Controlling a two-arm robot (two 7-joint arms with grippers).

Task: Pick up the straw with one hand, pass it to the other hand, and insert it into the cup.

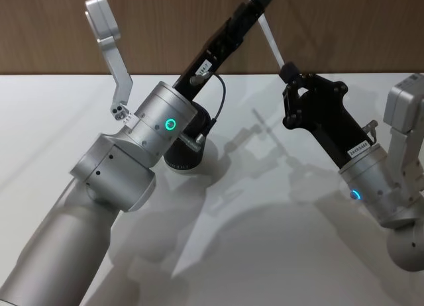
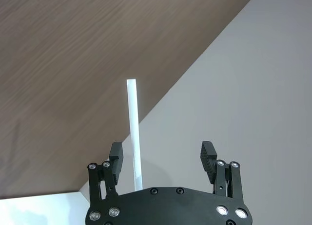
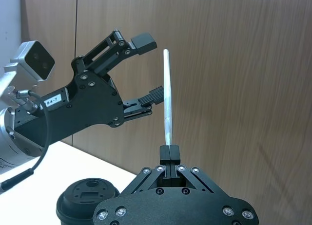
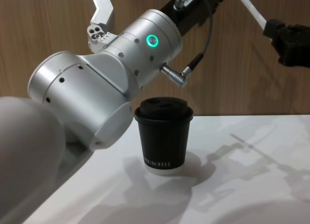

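Nearest the robot's body, the small black paper cup (image 4: 163, 136) with its black domed plastic lid stands upright on the white table (image 4: 252, 185), under the left arm's silver wrist (image 4: 145, 44). It lies well apart from the handover above it, at about 7 o'clock from there in the head view.

Farther out and higher, the all-black angular right gripper (image 3: 169, 152) has its fingers pressed together on the bottom end of the thin straight white plastic straw (image 3: 167, 98). In the head view the straw's long axis runs from that pinch up toward 11 o'clock.

Beyond that, against the brown wooden wall (image 1: 53, 28), the long black left gripper (image 2: 162, 157) is spread wide around the upper part of the straw. Its wrist view shows the straw between the two fingers, close to one pad (image 2: 116, 154) and well clear of the other. I cannot tell whether that near pad touches it.

By my judgement this is the pass itself. The left gripper is placed to close across the straw, and the closing fingers would need to centre it, since it sits off-middle.
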